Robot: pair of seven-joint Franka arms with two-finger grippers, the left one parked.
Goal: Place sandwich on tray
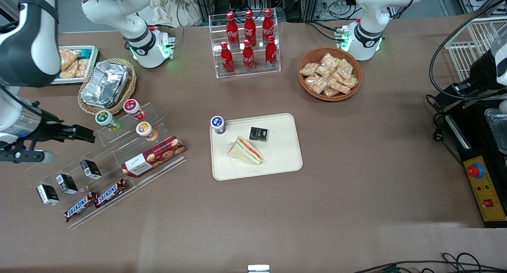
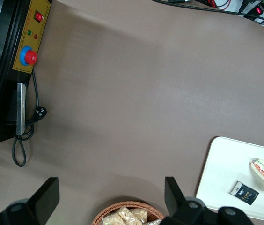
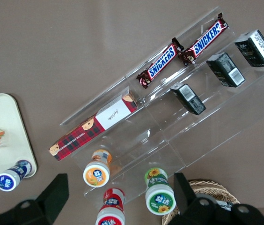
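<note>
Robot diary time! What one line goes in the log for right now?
triangular white-bread sandwich: lying on cream rectangular plastic tray | right gripper: open, empty, above clear snack rack | task: looks done

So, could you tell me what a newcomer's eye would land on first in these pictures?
Probably the sandwich lying on the cream tray mid-table, beside a small black box and a blue-capped cup. Next, the red cola bottles in their clear rack, farther from the front camera. The gripper, fingers open, hangs above the clear snack stand at the working arm's end.
</note>
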